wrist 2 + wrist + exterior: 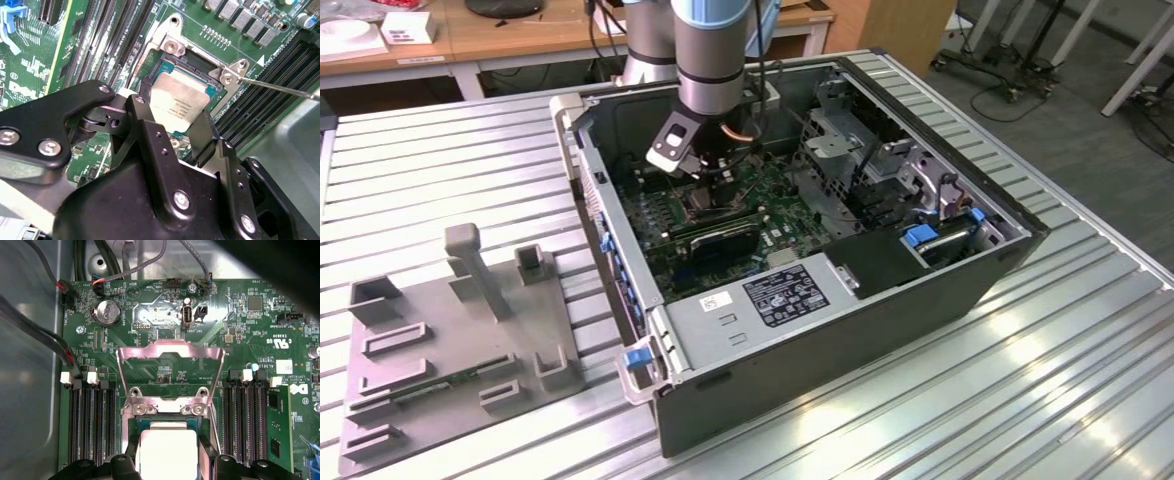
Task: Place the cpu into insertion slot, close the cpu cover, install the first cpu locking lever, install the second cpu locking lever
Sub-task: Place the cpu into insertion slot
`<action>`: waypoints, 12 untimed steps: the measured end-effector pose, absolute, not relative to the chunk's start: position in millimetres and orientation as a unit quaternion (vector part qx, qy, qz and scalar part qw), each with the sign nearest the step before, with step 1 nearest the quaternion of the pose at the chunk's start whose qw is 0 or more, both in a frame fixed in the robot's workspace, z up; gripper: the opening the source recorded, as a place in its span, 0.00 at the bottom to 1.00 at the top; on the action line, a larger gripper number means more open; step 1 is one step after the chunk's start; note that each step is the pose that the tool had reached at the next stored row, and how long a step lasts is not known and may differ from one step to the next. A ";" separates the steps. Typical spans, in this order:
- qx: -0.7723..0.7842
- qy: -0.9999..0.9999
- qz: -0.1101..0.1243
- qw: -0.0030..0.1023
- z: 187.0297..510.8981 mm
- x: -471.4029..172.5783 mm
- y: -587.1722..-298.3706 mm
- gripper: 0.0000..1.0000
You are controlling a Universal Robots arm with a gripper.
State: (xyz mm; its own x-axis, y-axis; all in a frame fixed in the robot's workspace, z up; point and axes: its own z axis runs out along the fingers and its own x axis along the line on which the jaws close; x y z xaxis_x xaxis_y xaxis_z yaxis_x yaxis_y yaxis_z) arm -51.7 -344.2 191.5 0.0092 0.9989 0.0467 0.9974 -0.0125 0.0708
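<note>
My gripper (706, 181) reaches down inside the open computer case, over the green circuit board. In both wrist views its two black fingers (146, 111) sit against opposite edges of the cpu (178, 101), a square chip with a silvery top, so it is shut on it. The cpu (168, 452) sits level, right at the insertion slot (199, 62), whose dark socket and metal rim (165, 404) show around it; I cannot tell whether it is fully seated. The cpu cover (170, 349), a silvery frame, stands swung open beyond the slot. A thin locking lever (280, 88) sticks out free.
Long black memory slots (89, 425) flank the socket on both sides, with a green memory module (280, 430) in one. Cables (55, 337) run along the case wall. A drive cage (854, 150) and the case walls (607, 250) close in. A grey fixture (454, 330) lies on the table at the exterior view's left.
</note>
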 end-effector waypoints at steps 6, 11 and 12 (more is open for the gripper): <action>0.710 0.703 0.041 0.009 191.7 -55.5 -344.3 0.54; 0.711 0.702 0.041 0.009 189.9 -55.7 -344.5 0.54; 0.711 0.702 0.041 0.009 189.7 -55.7 -344.5 0.54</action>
State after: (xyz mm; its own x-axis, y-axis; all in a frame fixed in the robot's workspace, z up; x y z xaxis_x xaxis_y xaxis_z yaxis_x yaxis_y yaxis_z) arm -55.7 -344.5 189.7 0.0102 0.9989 0.0453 0.9975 -0.0134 0.0699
